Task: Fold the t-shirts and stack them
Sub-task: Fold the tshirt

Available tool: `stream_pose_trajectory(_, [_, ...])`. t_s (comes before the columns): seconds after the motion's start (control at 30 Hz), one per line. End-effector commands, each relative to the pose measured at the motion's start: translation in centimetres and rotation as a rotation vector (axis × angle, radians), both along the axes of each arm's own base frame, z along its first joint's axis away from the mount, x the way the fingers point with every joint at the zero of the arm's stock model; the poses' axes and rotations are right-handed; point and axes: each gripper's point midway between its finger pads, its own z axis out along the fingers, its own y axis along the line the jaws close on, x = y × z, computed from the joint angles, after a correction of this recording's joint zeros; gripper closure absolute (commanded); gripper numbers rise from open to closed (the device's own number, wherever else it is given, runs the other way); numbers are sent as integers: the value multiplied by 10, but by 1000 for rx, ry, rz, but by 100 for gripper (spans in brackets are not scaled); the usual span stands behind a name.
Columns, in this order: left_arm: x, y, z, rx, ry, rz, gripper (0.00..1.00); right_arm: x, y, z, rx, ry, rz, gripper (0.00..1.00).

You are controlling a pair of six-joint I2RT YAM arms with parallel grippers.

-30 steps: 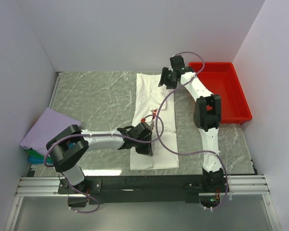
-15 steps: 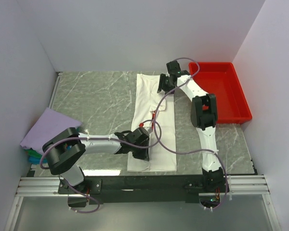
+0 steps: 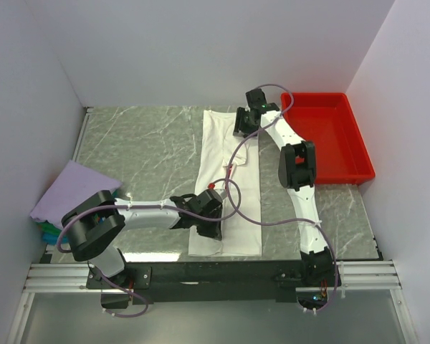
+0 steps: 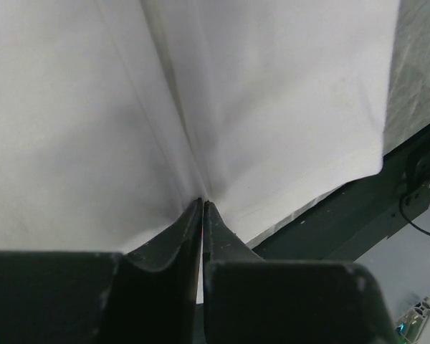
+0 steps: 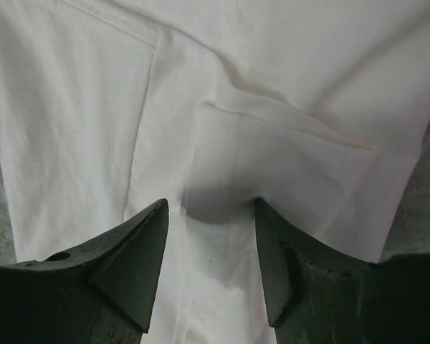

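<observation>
The white t-shirt (image 3: 216,143) lies as a long strip down the centre of the top view. The left gripper (image 4: 202,206) pinches a ridge of its cloth near the lower end; the right gripper (image 5: 211,208) gapes wide over the upper end.

Top cam: high above the near edge, looking down over the whole table (image 3: 143,143). Both wrist cams sit very close, facing down on the white t-shirt (image 3: 215,158): left at its near edge, right at its far end. All three views share that shirt.
</observation>
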Motion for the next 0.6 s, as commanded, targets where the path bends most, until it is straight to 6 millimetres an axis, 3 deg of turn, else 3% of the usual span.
stream_pose_trajectory(0.0, [4,-17,19,-44,-29,-39,89,2,-3,-7,7,17,0,41])
stream_pose_trajectory(0.13, [9,-20,29,-55,-51,-36,87,9,-5,16,25,-31,2,40])
stream_pose_trajectory(0.3, [19,-20,59,-107,-114,-7,76,10,-6,87,60,-138,-9,37])
stream_pose_trajectory(0.33, [19,-19,61,-114,-115,-9,76,6,-6,108,70,-162,-16,37])
stream_pose_trajectory(0.43, [12,-14,60,-112,-100,-26,77,-11,-15,142,78,-182,-52,37])
stream_pose_trajectory(0.5, [5,-9,54,-117,-83,-33,78,-23,-17,153,94,-188,-71,37])
stream_pose_trajectory(0.57, [-4,-8,51,-137,-53,-59,79,-51,-23,157,93,-169,-87,38])
